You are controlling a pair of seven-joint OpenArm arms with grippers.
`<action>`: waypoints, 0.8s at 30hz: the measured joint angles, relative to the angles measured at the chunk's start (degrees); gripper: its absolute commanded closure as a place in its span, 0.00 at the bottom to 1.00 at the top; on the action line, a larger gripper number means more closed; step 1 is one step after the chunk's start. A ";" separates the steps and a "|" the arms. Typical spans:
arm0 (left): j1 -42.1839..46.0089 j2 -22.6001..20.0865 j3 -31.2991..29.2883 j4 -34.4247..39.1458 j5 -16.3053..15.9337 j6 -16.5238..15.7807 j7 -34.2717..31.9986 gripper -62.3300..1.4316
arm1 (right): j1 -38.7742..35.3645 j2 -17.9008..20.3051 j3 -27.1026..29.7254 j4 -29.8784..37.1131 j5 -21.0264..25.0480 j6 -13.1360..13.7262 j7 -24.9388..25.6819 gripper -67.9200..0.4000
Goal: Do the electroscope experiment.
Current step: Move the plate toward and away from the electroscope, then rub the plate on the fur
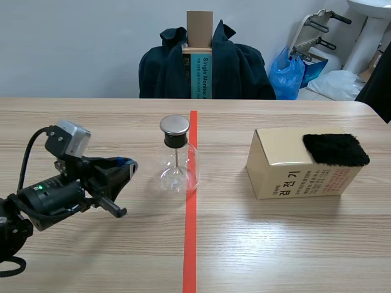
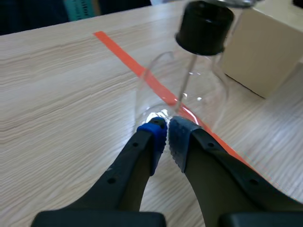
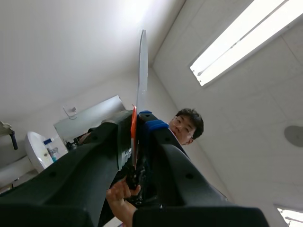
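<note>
Likely the charging step. The right pincer, raised, is clamped on a thin strip. The left pincer, fingers together, sits at 9 o'clock of the electroscope on the bench. Next, the strip must reach its cap.

The cardboard box, right of the electroscope flask, reads "검전기" in black. The teal box behind the flask reads "Single Monitor".

Electroscope flask: we saw it upright, touching the left edge of the tape line.
Left gripper: we found it just left of the flask.
Box: we noted it right of the line, black fur pad on top.
</note>
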 measured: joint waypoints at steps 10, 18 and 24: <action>8.07 -9.99 -9.57 4.61 -0.09 -0.02 3.30 0.25 | -6.97 -0.33 5.44 1.46 0.42 -2.19 0.28 0.98; 25.73 -14.51 -26.47 17.88 2.38 0.02 2.34 0.23 | -13.40 -1.73 5.44 -2.51 0.02 -2.62 5.44 0.98; 36.28 -14.78 -37.66 23.56 10.78 0.44 2.47 0.22 | -13.27 -6.95 5.44 -21.51 -1.36 -3.08 16.74 0.98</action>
